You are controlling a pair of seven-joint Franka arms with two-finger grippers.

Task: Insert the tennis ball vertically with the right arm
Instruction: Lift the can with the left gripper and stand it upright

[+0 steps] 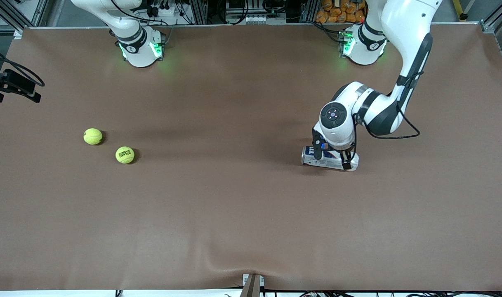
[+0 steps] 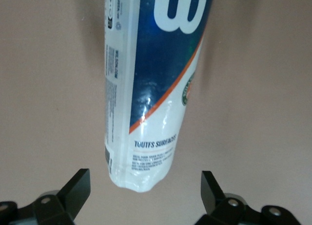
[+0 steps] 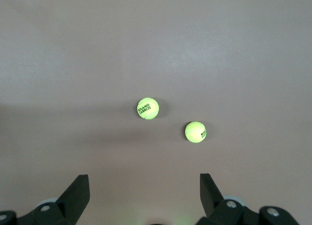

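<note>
Two yellow-green tennis balls (image 1: 93, 136) (image 1: 125, 155) lie close together on the brown table toward the right arm's end. In the right wrist view both balls (image 3: 147, 108) (image 3: 195, 132) show far below my right gripper (image 3: 144, 191), which hangs open and empty high over them; it is at the edge of the front view. A clear ball can (image 1: 326, 161) with a blue and white label lies on its side toward the left arm's end. My left gripper (image 1: 331, 156) is low over it, open. Its fingers straddle the can's end (image 2: 146, 166) with a gap on each side of my left gripper (image 2: 145, 191).
My black right gripper with cables (image 1: 11, 84) juts in at the right arm's end. A small mount (image 1: 253, 284) sits at the table edge nearest the front camera. The brown table cover (image 1: 234, 206) wrinkles slightly there.
</note>
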